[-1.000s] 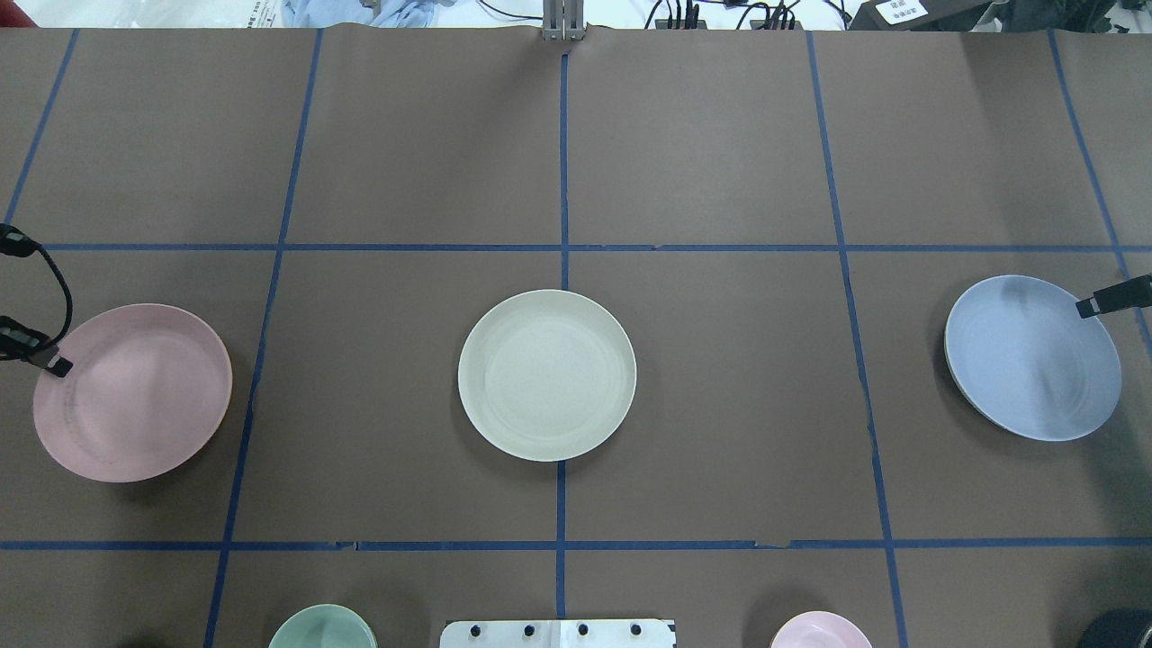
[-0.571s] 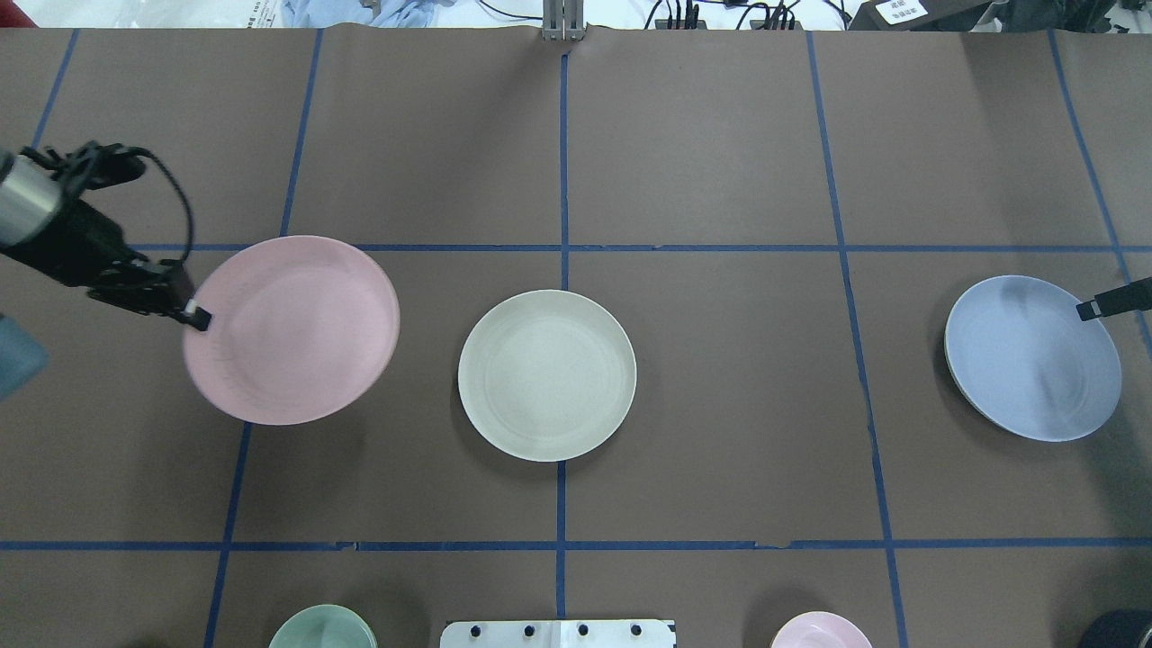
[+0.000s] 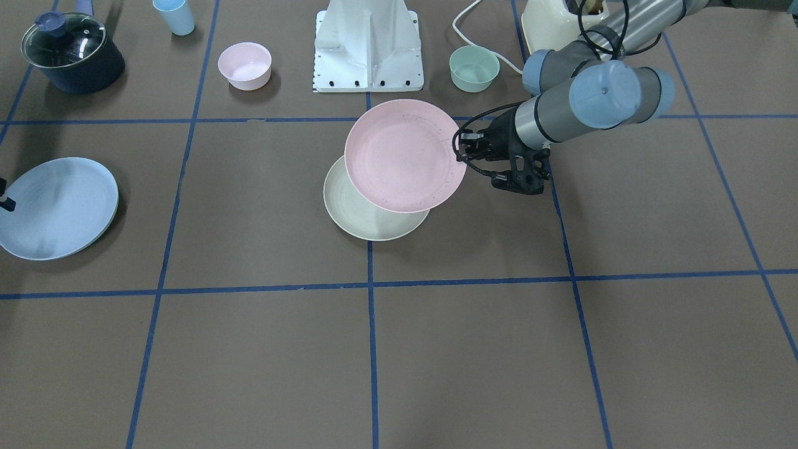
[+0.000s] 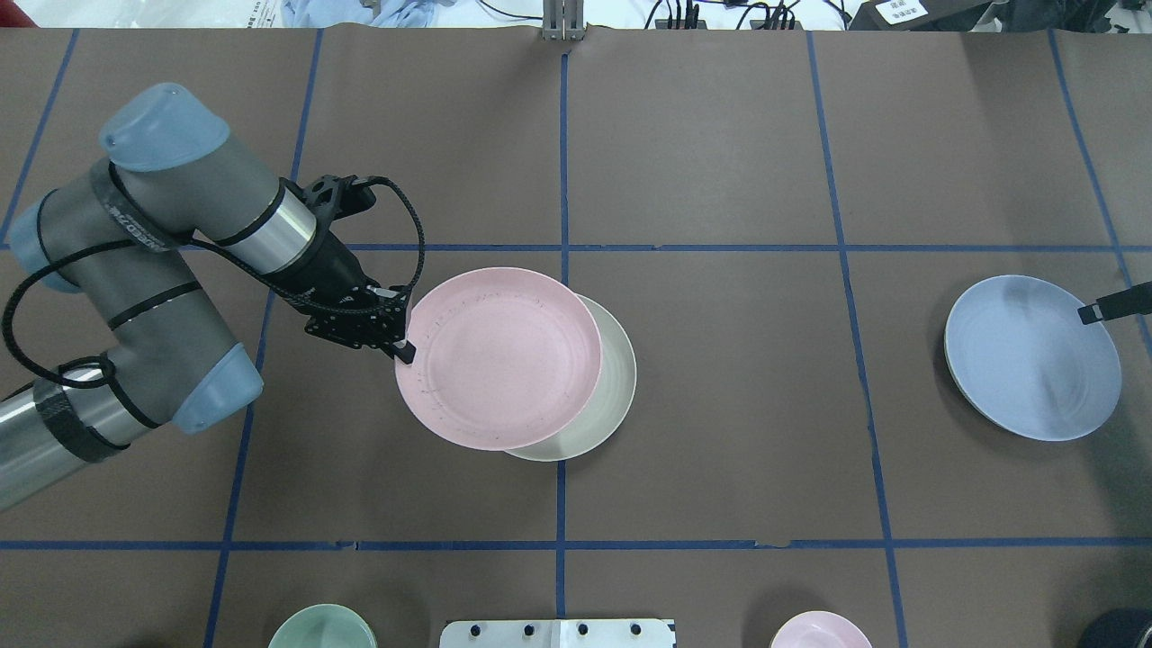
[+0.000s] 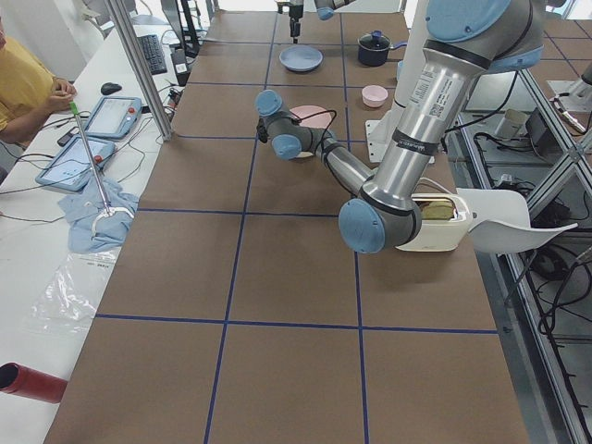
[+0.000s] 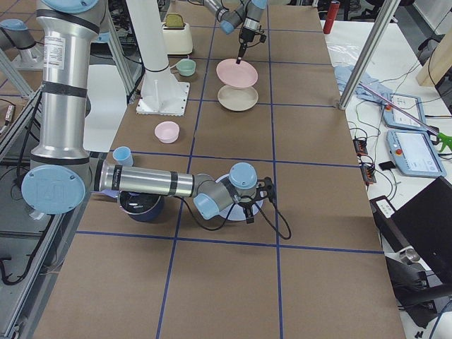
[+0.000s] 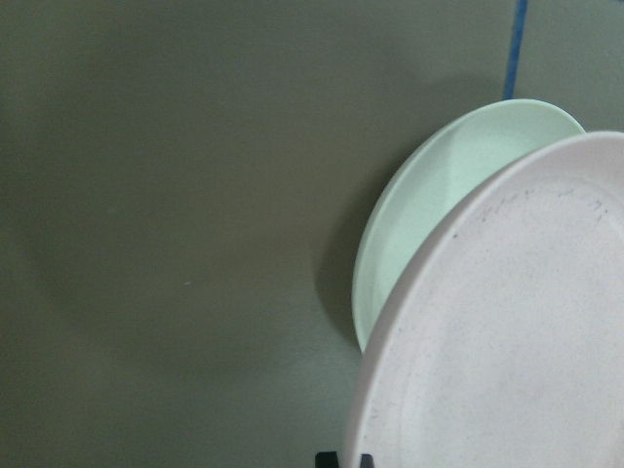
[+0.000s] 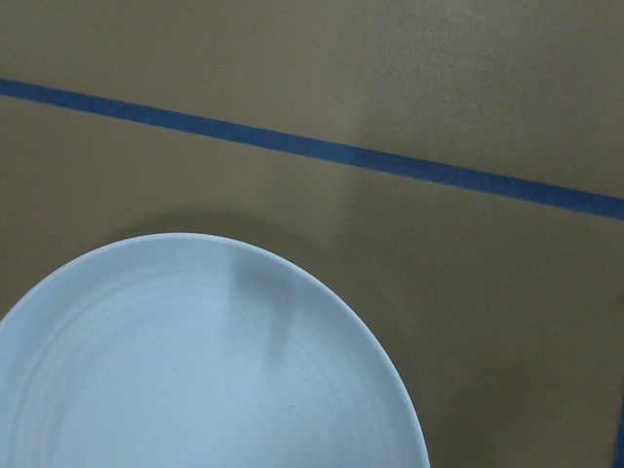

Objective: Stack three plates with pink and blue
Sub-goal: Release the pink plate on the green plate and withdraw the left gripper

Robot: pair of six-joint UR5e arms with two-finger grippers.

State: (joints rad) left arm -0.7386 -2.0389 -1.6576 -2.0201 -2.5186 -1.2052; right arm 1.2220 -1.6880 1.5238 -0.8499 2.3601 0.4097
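My left gripper (image 4: 403,349) is shut on the left rim of the pale pink plate (image 4: 499,357) and holds it in the air. The plate hangs over the cream-white plate (image 4: 614,382), offset toward my left, so the cream plate's right part still shows. The front view shows the same: pink plate (image 3: 405,156) over cream plate (image 3: 368,221), with the left gripper (image 3: 462,156) at the pink plate's rim. The pale blue plate (image 4: 1030,360) is at the far right. My right gripper (image 4: 1091,310) is open at its far right rim, and the plate sits slightly tilted.
Near the robot's base stand a small pink bowl (image 3: 244,64), a mint-green bowl (image 3: 474,67), a light-blue cup (image 3: 174,15), a dark pot with a glass lid (image 3: 72,53) and the white mount (image 3: 369,43). Blue tape lines grid the brown table.
My left arm has carried the pink plate from the table's far left rightwards to above the cream plate. The right gripper and blue plate have not moved.
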